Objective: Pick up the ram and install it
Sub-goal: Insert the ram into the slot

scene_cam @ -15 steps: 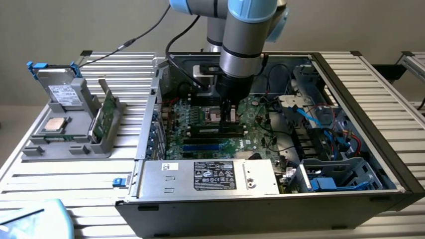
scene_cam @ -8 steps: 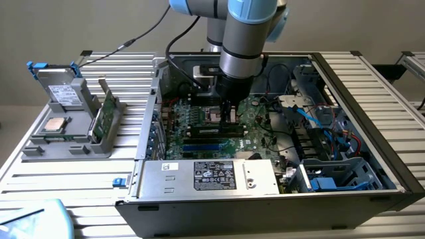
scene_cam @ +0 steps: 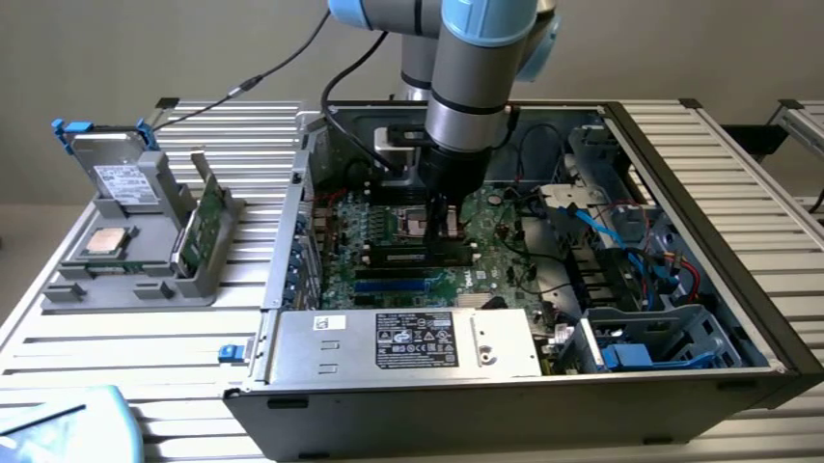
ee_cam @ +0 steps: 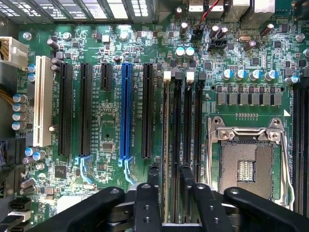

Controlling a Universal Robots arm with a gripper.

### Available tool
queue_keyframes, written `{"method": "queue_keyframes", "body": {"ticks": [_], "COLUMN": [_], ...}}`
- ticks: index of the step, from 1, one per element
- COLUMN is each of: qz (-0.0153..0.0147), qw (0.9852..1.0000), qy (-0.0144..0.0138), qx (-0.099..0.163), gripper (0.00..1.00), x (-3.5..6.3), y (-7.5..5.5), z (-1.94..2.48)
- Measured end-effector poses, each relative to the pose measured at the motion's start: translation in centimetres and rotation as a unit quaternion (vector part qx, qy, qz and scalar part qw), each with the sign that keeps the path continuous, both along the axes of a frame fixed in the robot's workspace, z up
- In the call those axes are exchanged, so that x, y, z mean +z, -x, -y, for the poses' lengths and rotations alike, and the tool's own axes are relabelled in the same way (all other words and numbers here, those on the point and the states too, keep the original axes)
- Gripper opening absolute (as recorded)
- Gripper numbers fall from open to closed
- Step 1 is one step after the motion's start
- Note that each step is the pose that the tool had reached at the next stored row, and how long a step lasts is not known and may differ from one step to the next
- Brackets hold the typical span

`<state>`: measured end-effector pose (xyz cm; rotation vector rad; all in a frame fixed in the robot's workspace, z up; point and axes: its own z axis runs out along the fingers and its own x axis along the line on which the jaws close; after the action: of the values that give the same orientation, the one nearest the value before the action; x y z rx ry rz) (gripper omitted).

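Apparently seated already: ram (ee_cam: pixel 173 135) edge-on in a memory slot beside the empty CPU socket (ee_cam: pixel 246 166), long axis parallel to the blue expansion slot (ee_cam: pixel 126 113). Directly beneath the gripper (ee_cam: pixel 169 175), between fingertips (ee_cam: pixel 153 170) spread apart on either side, gripping nothing. Seen at centre frame in the exterior view, down inside the computer case (scene_cam: pixel 670 386), over the motherboard (scene_cam: pixel 508 241).

Your arm (scene_cam: pixel 466 72) hangs straight down into the case, wrist vertical. Gripper (scene_cam: pixel 446 224) points down, low over the board; in the wrist view its black fingers (ee_cam: pixel 147 203) stand slightly apart.
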<state>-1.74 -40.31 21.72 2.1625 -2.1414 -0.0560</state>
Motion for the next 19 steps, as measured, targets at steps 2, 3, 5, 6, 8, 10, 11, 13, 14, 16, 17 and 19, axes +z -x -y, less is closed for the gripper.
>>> {"method": "queue_keyframes", "body": {"ticks": [2, 3, 5, 6, 8, 10, 11, 13, 14, 16, 17, 19], "qz": [0.0, 0.0, 0.0, 0.0, 0.0, 0.0, 0.0, 0.0, 0.0, 0.0, 0.0, 0.0], "qw": [1.0, 1.0, 1.0, 1.0, 1.0, 1.0, 1.0, 1.0, 1.0, 1.0, 1.0, 1.0], "qy": [0.0001, 0.0001, 0.0, 0.0, 0.0001, 0.0001, 0.0001, 0.0001, 0.0005, 0.0018, 0.0018, 0.0019], "qx": [0.0, 0.0, 0.0, 0.0, 0.0, 0.0, 0.0, 0.0, 0.0, 0.0, 0.0, 0.0], "gripper": [0.39, 0.39, 0.46, 0.46, 0.46, 0.46, 0.46, 0.46, 0.46, 0.46, 0.46, 0.44], "x": [0.01, 0.01, 0.33, 0.66, 1.34, 2.2, 2.64, 3.45, 3.52, 3.52, 3.52, 3.52], "y": [0.0, 0.0, 0.0, 0.0, 0.0, 0.1, 0.1, 0.3, 0.4, 0.5, 0.6, 0.6], "z": [0.0, 0.0, -0.03, -0.07, -0.14, -0.16, -0.16, -0.18, -0.2, -0.26, -0.26, -0.26]}}
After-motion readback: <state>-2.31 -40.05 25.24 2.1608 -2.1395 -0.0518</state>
